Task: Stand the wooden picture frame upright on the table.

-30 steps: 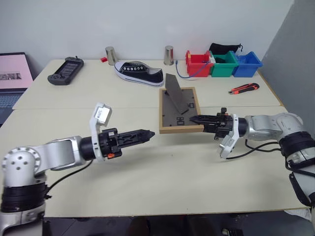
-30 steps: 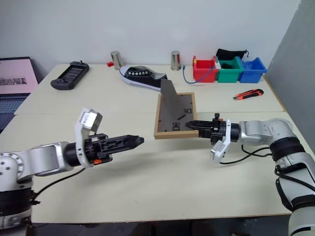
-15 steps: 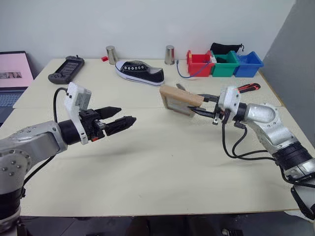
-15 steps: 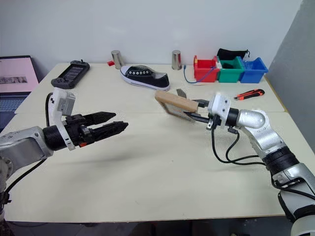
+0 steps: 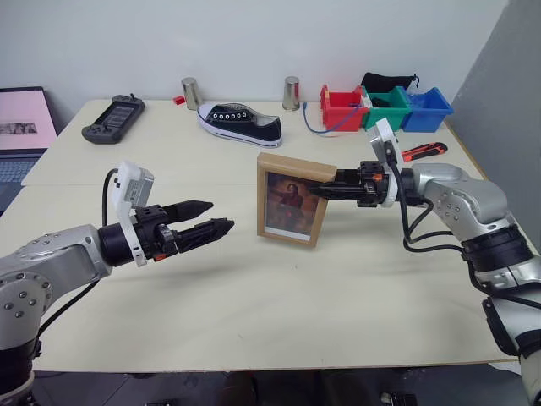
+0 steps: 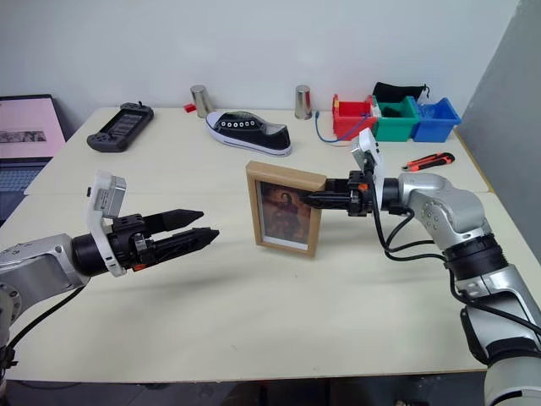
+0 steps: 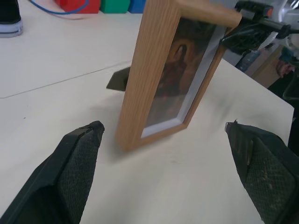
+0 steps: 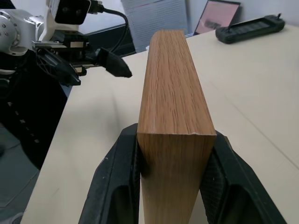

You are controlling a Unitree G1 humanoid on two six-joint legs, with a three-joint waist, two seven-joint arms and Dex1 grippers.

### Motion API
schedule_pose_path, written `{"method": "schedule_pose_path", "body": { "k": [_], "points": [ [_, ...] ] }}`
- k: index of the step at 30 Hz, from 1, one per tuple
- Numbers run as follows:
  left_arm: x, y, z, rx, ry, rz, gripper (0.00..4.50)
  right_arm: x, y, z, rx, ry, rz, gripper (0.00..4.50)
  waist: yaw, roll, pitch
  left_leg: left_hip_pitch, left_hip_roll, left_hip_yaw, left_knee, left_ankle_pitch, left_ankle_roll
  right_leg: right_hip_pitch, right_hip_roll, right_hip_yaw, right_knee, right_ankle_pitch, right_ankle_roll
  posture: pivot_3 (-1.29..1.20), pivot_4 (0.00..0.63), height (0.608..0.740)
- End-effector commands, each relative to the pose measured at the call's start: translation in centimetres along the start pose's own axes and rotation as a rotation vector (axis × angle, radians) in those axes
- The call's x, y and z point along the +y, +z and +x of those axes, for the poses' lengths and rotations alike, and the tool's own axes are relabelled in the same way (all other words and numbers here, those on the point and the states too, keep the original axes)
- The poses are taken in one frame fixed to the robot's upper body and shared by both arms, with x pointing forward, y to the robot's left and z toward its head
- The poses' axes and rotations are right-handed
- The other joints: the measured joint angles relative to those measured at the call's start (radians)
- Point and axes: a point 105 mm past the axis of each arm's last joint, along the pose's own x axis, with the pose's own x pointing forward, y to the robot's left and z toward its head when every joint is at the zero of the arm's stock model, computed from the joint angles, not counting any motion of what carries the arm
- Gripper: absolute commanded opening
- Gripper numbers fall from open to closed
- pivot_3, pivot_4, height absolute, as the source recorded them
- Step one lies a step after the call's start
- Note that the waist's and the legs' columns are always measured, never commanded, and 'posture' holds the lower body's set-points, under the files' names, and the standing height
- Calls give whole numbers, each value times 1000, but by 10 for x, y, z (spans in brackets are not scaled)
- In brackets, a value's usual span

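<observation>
While your right gripper (image 5: 325, 190) clamps the upright wooden picture frame (image 5: 292, 200) on the table (image 5: 279, 296), your left gripper (image 5: 221, 217) gapes wide.

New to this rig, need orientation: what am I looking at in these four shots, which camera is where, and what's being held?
It is a two-armed humanoid robot working at a pale table. Two pictures come from a stereo camera on its head, looking down over both arms. The other two come from cameras on each wrist, looking along that hand's two black fingers.

The right hand is closed on the edge of the wooden picture frame, which stands upright with its portrait facing the robot; the right wrist view shows the fingers clamping the wood. The left hand is open, holds nothing, and points at the frame from the side.

Further back lie a game console, a shoe, two metal cups, coloured bins and a utility knife.
</observation>
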Motion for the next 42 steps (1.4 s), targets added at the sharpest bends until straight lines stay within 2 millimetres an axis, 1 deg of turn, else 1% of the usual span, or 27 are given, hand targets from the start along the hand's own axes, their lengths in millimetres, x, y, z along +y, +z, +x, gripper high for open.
{"method": "schedule_pose_path", "body": {
  "k": [1, 5, 9, 12, 15, 17, 25, 27, 28, 29, 32, 35, 37, 39, 42],
  "points": [
    [-6, 10, -3, -47, -2, 112, 4469, -4, 4, -2, 11, 37, -15, 1335, -1, 0, 0, 0, 0, 0, 0, 0, 0, 0, 0, 0, 0, 0, 0, 0, 150, 740],
    [-13, 0, -3, -11, -31, 146, 4469, -5, 0, 4, 17, 82, 19, 1335, -3, 0, 0, -1, 0, 0, -1, 0, 0, -1, 0, 0, 0, 0, 0, 0, 150, 740],
    [-7, -10, -8, 23, 12, 136, 4469, -6, -1, 8, 16, 114, 45, 1335, -6, 0, 0, -1, 0, 1, -1, 0, 0, -1, 0, 0, 0, 0, 0, 0, 150, 740],
    [-13, -16, -8, 23, -7, 127, 4469, -8, -8, 10, 21, 115, 56, 1335, -6, 0, 0, 0, 0, 1, -1, 0, 0, -1, 0, 0, 1, 0, 0, 0, 150, 740],
    [-15, -17, -7, 21, -12, 128, 4469, -12, -16, 10, 33, 88, 41, 1335, -6, 0, 0, 0, 0, 0, 0, 0, 0, -1, 0, 0, 1, 0, 0, 0, 150, 740],
    [-14, -16, -6, 18, -9, 130, 4500, -15, -19, 9, 33, 74, 41, 1988, -6, 0, 0, 0, 1, 0, 0, 0, 0, -1, 0, 0, 1, 0, 0, 0, 150, 740],
    [-10, -13, -4, 11, -14, 134, 4500, -18, -20, -3, 45, 44, 45, 3806, -6, 0, 0, 0, 0, 1, 0, 0, 0, -1, 0, 0, 1, 0, 0, 0, 150, 740],
    [-8, -14, -2, 21, -16, 139, 4500, -18, -23, -11, 60, 29, 45, 4132, -6, 0, 0, 0, 0, 0, 0, 0, 0, -1, 0, 0, 1, 0, 0, 0, 150, 740],
    [-8, -14, -2, 25, -19, 139, 4500, -18, -25, -17, 71, 15, 46, 4352, -5, 0, 0, 0, 0, 0, 0, 0, 0, -1, 0, 0, 1, 0, 0, 0, 150, 740],
    [-7, -14, -2, 26, -21, 139, 4500, -19, -26, -24, 82, 2, 46, 4480, -5, 0, 0, 0, 0, 0, 0, 0, 0, -1, 0, 0, 1, 0, 0, 0, 150, 740],
    [-4, -12, -1, 35, -29, 134, 4500, -16, -33, -53, 133, -56, 54, 4480, 2, 0, 0, 0, 0, 0, 0, 0, 0, -1, 0, 0, 1, 0, 0, 0, 150, 740],
    [0, -9, 0, 37, -30, 133, 4500, -11, -38, -77, 186, -111, 56, 4480, 6, 1, 0, 0, 0, 0, 0, 0, 0, -1, 0, 0, 1, 0, 0, 0, 150, 740],
    [5, -7, 1, 45, -29, 136, 4500, -2, -37, -92, 215, -150, 65, 4480, 6, 1, 0, 0, 0, 1, 0, 0, 0, -1, 0, 0, 1, 0, 0, 0, 150, 740],
    [8, -5, 3, 56, -33, 146, 4500, 9, -30, -100, 220, -179, 73, 4480, 6, 1, 1, 0, 0, 0, 0, 0, 0, -1, 0, 0, 1, 0, 0, 0, 150, 740],
    [10, -3, 5, 61, -41, 163, 4500, 26, -16, -102, 192, -212, 86, 4480, -2, 2, 1, 0, 0, 1, 0, 0, 0, -1, 1, 1, 1, 0, 0, 0, 150, 740]
  ]
}}
